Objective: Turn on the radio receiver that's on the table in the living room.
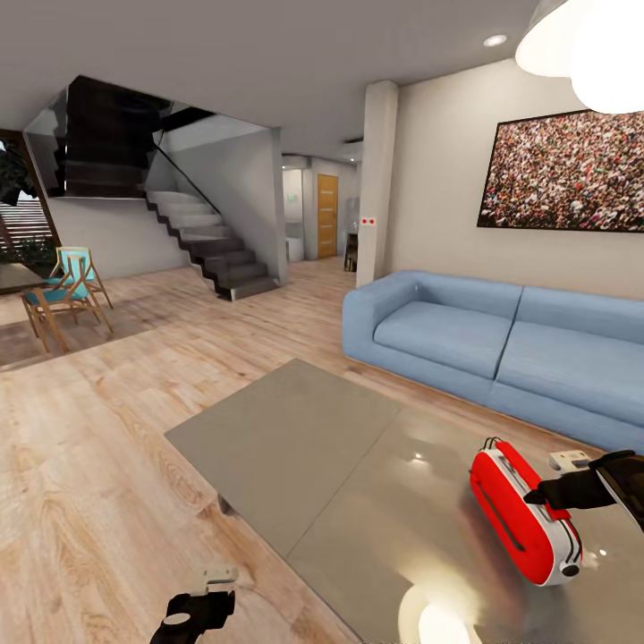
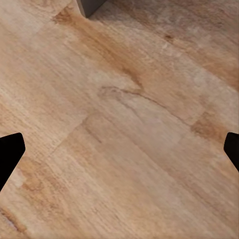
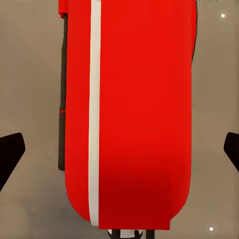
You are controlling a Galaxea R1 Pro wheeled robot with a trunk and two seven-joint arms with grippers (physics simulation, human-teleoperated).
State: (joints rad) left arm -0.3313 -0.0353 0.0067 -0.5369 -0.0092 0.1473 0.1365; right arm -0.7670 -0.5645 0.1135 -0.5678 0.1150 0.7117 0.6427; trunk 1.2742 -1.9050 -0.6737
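radio receiver (image 1: pixel 523 512): red w/ white edge trim, on the glossy grey tabletop (image 1: pixel 295 438) toward its right part in head view; thin dark handle runs along the side facing the cam; tilted on the surface, not square to the tabletop edge
radio in right wrist view (image 3: pixel 142 114): broad red face w/ white stripe down it, dark handle alongside, grey tabletop surface on both sides; dial not visible from here
right tool (image 1: pixel 547 495): black finger reaches onto the radio's far side, touching or v. close, can't tell which; in right wrist view the two dark tips (image 3: pixel 10 152) sit wide apart w/ the radio between them, neither tip on it, so wide, holding nothing
left tool (image 1: pixel 199 606): low at left, over the wood floor (image 1: pixel 89 447), off the tabletop's near edge; in left wrist view tips (image 2: pixel 10 152) at opposite sides, spread wide, only floor planks (image 2: pixel 124 124) between, nothing held; grey corner of smth at one edge of that view, prob. a tabletop leg, not sure
tabletop: long, low, grey; lamp glare on the near glossy part
room: blue sofa (image 1: pixel 501 344) beyond the tabletop, against the wall; crowd-photo picture (image 1: pixel 568 174) above it; white pendant lamp (image 1: pixel 590 45) upper right
rest: dark staircase (image 1: pixel 192 224) far left-centre, wooden chair w/ teal seat (image 1: pixel 67 291) at far left, orange door (image 1: pixel 327 215) down the hall
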